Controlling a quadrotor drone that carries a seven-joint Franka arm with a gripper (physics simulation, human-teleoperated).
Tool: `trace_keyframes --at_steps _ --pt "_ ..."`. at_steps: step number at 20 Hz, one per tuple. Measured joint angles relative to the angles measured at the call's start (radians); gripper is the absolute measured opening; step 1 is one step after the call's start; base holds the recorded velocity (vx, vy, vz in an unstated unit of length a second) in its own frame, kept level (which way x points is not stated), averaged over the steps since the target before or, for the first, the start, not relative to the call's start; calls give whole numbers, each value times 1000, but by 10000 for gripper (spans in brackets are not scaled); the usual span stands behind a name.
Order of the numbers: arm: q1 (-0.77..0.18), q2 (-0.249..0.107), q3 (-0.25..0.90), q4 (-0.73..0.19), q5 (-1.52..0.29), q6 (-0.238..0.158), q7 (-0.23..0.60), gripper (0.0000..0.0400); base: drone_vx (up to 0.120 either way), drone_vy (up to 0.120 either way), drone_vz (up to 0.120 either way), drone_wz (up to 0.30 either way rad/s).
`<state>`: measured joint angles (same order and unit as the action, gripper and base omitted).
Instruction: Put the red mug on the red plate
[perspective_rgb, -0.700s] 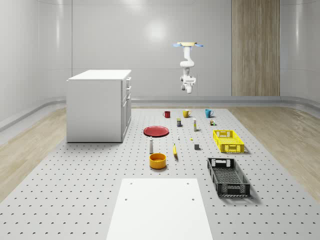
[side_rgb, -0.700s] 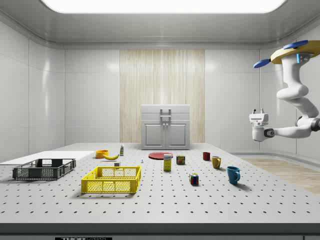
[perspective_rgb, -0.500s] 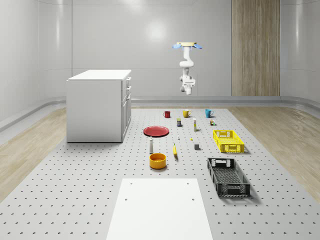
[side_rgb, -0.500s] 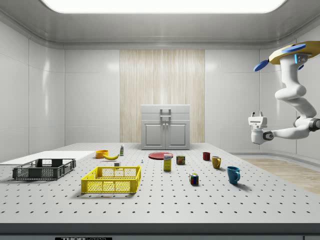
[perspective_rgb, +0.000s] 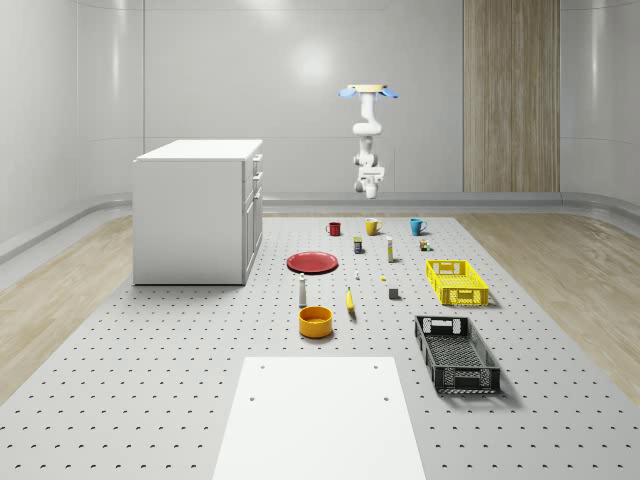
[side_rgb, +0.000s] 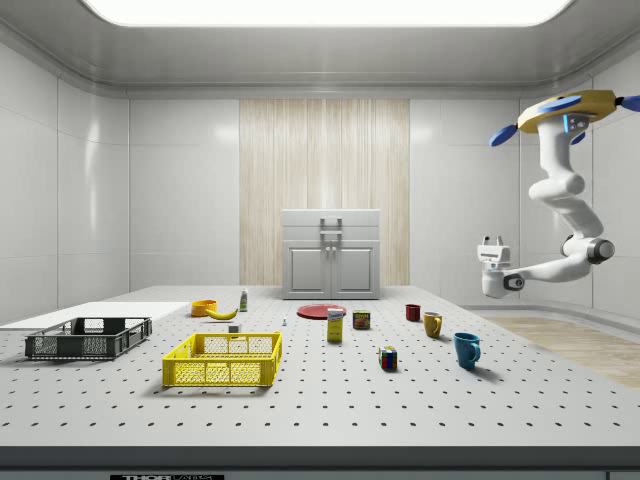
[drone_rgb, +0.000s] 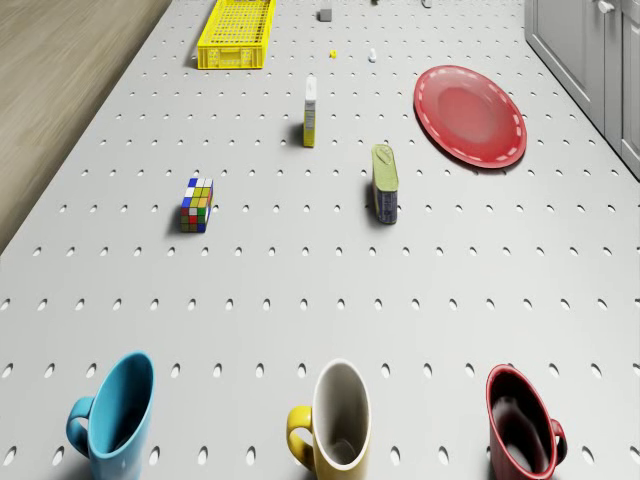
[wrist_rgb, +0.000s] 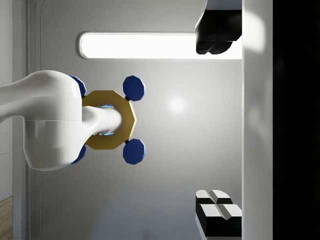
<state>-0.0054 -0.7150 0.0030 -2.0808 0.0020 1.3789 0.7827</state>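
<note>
Hovering high beyond the worktop's (perspective_rgb: 150, 400) far edge, the drone (side_rgb: 568, 108) hangs its arm down with the tool (side_rgb: 490, 243) pointing upward, fingers (wrist_rgb: 216, 207) spread apart and empty. Red plate (drone_rgb: 470, 115) lies mid-worktop; red mug (drone_rgb: 522, 420) stands near the far edge beside a yellow mug (drone_rgb: 336, 417). "THORLABS" lettering is legible.

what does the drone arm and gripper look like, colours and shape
The drone has a flat yellow-gold octagonal body with blue rotor discs. From it hangs a glossy white arm of rounded segments with dark joint seams. The gripper has a white body and black fingers.
</note>
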Motion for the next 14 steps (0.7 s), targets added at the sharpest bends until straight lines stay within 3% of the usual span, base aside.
trace_keyframes --at_steps 14 --pt "-2 12 1 38 1 -16 -1 400 120 -120 0 0"
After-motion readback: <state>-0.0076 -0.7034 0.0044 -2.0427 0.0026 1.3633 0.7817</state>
